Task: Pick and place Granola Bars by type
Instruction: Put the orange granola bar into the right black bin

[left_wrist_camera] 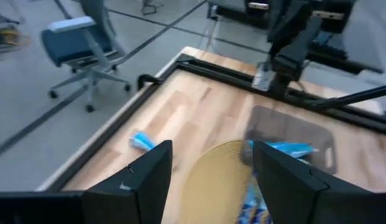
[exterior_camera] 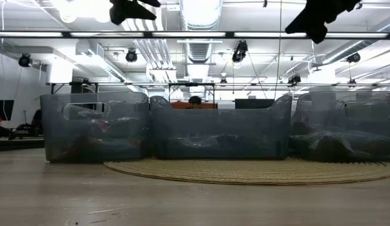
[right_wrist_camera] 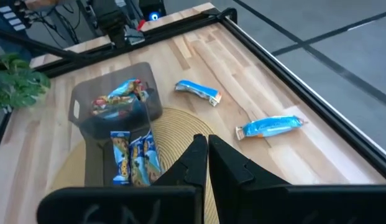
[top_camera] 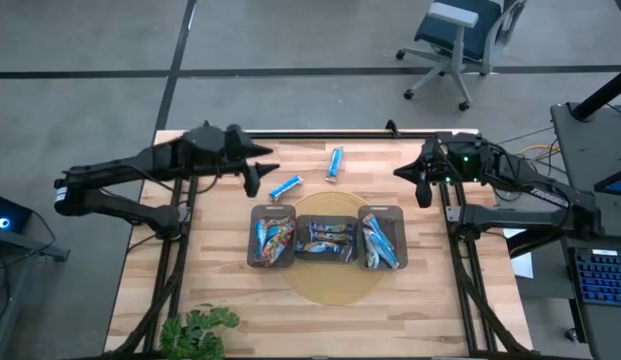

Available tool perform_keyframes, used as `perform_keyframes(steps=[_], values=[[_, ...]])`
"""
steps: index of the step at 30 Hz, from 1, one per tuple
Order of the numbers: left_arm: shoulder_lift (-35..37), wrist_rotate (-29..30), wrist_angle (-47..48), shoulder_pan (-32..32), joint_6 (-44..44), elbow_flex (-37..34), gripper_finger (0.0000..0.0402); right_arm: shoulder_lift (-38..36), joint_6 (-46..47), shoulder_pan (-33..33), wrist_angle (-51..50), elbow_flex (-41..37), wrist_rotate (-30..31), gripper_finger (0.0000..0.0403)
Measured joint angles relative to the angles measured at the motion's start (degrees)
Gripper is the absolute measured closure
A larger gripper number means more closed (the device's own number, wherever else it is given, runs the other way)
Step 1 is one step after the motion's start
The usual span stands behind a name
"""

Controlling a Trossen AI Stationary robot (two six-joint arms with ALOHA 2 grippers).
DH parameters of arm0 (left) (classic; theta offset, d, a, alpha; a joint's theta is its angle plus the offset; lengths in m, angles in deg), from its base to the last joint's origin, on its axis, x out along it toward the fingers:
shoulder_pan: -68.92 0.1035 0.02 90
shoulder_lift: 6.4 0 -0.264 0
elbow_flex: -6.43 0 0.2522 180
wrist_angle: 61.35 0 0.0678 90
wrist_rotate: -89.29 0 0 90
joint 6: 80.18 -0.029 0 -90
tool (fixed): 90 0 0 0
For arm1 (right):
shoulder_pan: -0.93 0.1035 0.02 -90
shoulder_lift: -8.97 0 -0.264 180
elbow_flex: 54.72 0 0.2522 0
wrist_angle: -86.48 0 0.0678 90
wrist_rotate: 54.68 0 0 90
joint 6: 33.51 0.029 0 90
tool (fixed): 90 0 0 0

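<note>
Blue bar (top_camera: 285, 186) diagonal (other (top_camera: 335, 163) upright)

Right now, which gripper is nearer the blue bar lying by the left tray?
Left. The left gripper hovers high above the table, still short of that blue bar; the right gripper is across the table.

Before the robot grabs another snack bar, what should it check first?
1. Bars left to sort: two blue bars lie loose on the table. Ok.
2. Left gripper ready: open, high above the table, holding nothing. Ok.
3. Right gripper out of the way: shut and empty, at the table's right edge. Ok.
4. Right tray holds the blue bars, so the loose ones look like they belong there. Ok.
5. Room in that tray: several bars already inside; space left, cannot tell.
6. Round mat under the trays lies flat. Ok.
</note>
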Motion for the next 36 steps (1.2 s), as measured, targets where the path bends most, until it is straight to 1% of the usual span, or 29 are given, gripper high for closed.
perform_keyframes(steps=[4,8,12,16,20,22,26,32,36], values=[[-2.6,1.7,10.7,2.8,-3.0,7.6,0.0197,-1.3,0.0,0.0,0.1,-0.1,0.0,0.0394],[-7.4,1.1,20.1,7.0,-4.0,15.5,0.0197,-1.6,0.3,0.0,0.1,-0.1,0.0,0.0394],[-13.3,-3.2,26.1,10.4,-5.6,22.6,0.0197,-1.4,1.4,0.0,-0.1,-0.1,-0.3,0.0394],[-19.2,-3.4,28.6,11.7,-8.8,27.7,0.0197,-1.4,2.6,0.0,-0.1,-0.1,-0.5,0.0394],[-24.7,-3.2,33.6,12.5,-9.0,32.5,0.0197,-1.6,3.0,0.0,-0.5,-0.1,-0.5,0.0394],[-27.5,-3.0,36.4,12.7,-9.0,34.0,0.0197,-1.5,3.0,0.0,-1.1,-0.1,-0.5,0.0394],[-32.1,-3.0,39.0,12.7,-9.0,34.5,0.0197,-1.5,3.0,0.0,-2.1,-0.1,-0.5,0.0394],[-38.1,-3.1,40.0,12.7,-6.5,34.5,0.0197,-1.5,3.0,0.0,-3.3,-0.1,-0.5,0.0394],[-40.4,-3.1,39.9,12.7,-6.1,34.5,0.0197,-1.5,3.0,0.0,-3.4,-0.1,-0.5,0.0394]])
